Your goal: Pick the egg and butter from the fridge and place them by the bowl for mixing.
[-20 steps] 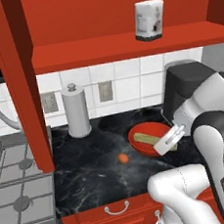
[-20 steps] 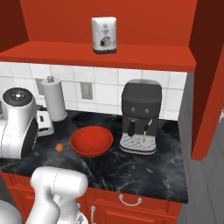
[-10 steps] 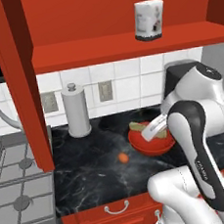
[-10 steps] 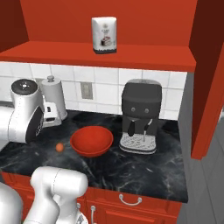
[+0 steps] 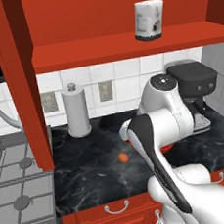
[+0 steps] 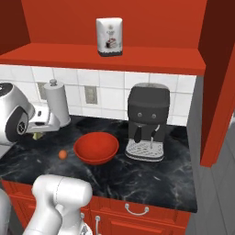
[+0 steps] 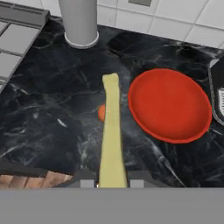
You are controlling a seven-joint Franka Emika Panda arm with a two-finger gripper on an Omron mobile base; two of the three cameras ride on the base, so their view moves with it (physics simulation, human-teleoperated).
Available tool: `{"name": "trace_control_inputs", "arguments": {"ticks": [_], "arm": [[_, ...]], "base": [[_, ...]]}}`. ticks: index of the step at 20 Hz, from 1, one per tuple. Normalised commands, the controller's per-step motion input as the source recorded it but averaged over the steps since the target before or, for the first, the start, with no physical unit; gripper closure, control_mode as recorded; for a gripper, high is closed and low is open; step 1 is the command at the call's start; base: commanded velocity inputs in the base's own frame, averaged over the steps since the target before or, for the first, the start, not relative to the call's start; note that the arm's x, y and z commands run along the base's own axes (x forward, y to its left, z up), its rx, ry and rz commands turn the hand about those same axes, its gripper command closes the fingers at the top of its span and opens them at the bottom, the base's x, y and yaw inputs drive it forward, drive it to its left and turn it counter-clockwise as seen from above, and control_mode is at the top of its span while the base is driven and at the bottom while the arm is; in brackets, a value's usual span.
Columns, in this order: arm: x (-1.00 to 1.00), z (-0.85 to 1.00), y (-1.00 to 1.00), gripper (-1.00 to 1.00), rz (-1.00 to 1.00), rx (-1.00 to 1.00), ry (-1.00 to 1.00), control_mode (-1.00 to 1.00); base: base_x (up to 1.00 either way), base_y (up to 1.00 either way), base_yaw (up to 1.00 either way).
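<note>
My gripper [image 7: 112, 183] is shut on the butter [image 7: 111, 131], a pale olive-yellow stick that points away from the hand above the black counter. In the hand view the small orange egg [image 7: 100, 113] lies on the counter, partly hidden behind the stick. The red bowl [image 7: 168, 105] sits just right of the butter. From the right base camera the bowl [image 6: 96, 148] is mid-counter, the egg [image 6: 62, 154] lies to its left, and the butter's tip [image 6: 39, 136] shows under the hand at the far left. The egg [image 5: 123, 157] also lies left of my arm. The fridge is out of view.
A black coffee machine [image 6: 148, 121] stands right of the bowl, against the tiled wall. A paper towel holder [image 6: 58, 108] stands at the back left. A stove [image 5: 19, 188] borders the counter on the left. A white canister [image 6: 109, 36] sits on the red shelf overhead.
The arm has swung left over the counter, carrying the butter to the bowl's left, above the egg. The egg and bowl have not moved.
</note>
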Motion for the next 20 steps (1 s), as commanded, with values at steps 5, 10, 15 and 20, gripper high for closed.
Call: {"name": "trace_control_inputs", "arguments": {"ticks": [5, 10, 15, 20], "arm": [[0.14, -0.06, 0.06, 1.00, -0.13, -0.02, 0.00, -1.00], [0.15, -0.11, 0.01, 1.00, -0.01, 0.00, 0.00, -1.00], [0.28, -0.37, 0.08, 1.00, -0.04, 0.00, 0.00, -1.00], [0.41, -0.35, 0.17, 1.00, -0.05, 0.00, 0.00, -1.00]], "base": [[0.00, 0.00, 0.00], [0.00, 0.00, 0.00], [0.00, 0.00, 0.00], [0.00, 0.00, 0.00]]}}
